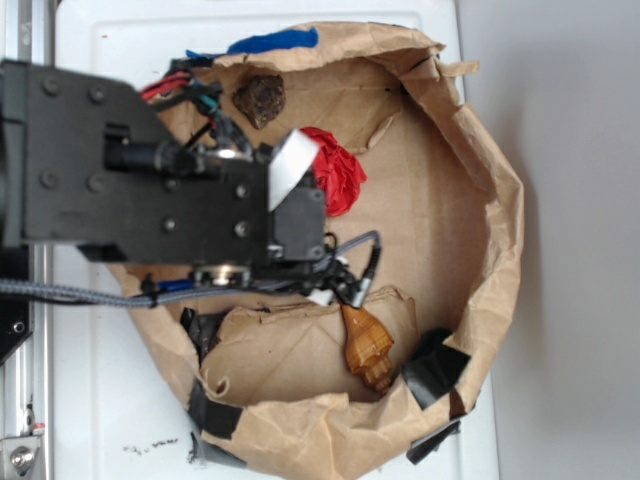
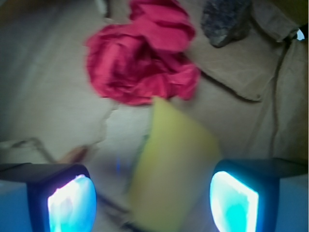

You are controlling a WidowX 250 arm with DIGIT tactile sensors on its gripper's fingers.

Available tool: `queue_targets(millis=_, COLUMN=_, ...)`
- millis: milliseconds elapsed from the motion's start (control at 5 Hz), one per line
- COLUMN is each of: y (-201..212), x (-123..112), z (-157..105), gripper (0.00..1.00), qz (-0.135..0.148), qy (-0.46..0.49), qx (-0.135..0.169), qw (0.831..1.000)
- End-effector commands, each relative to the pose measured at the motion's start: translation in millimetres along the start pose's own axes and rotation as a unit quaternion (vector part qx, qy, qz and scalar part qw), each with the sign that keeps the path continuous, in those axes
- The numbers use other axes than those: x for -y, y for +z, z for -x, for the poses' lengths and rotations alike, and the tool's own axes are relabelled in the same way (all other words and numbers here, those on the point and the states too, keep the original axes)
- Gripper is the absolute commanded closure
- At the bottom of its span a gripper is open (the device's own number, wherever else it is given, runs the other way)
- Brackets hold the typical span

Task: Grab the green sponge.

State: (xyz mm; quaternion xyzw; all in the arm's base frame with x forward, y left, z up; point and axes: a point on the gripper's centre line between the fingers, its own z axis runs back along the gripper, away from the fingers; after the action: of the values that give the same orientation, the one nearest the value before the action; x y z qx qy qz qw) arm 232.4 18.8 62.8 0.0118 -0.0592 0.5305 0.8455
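In the wrist view the green sponge (image 2: 171, 164) shows as a blurred yellow foam block standing tilted between my two fingers. Its green layer is too blurred to make out. My gripper (image 2: 153, 203) is open, with the left pad (image 2: 72, 203) and the right pad (image 2: 234, 200) glowing blue on either side of the sponge and a gap at each side. The sponge sits nearer the right pad. In the exterior view the black arm (image 1: 150, 170) covers the sponge and the jaws.
A red ruffled cloth ball (image 2: 140, 63) (image 1: 335, 170) lies just beyond the sponge. A dark rough lump (image 2: 226, 19) (image 1: 260, 98) sits further back. A brown seashell (image 1: 368, 348) lies near the front. Everything rests inside a crumpled brown paper bag wall (image 1: 480, 200) patched with black tape (image 1: 435, 368).
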Motion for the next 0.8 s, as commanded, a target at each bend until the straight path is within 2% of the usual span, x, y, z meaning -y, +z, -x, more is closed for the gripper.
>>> queue_targets(millis=0, y=12.9, x=-18.2, z=-3.1, gripper=0.00, qz=0.007, qy=-0.010, qx=-0.007, qw=1.000)
queue_targets(millis=600, y=11.9, x=-23.0, z=-3.8, gripper=0.00, qz=0.010, qy=-0.010, qx=-0.011, qw=1.000)
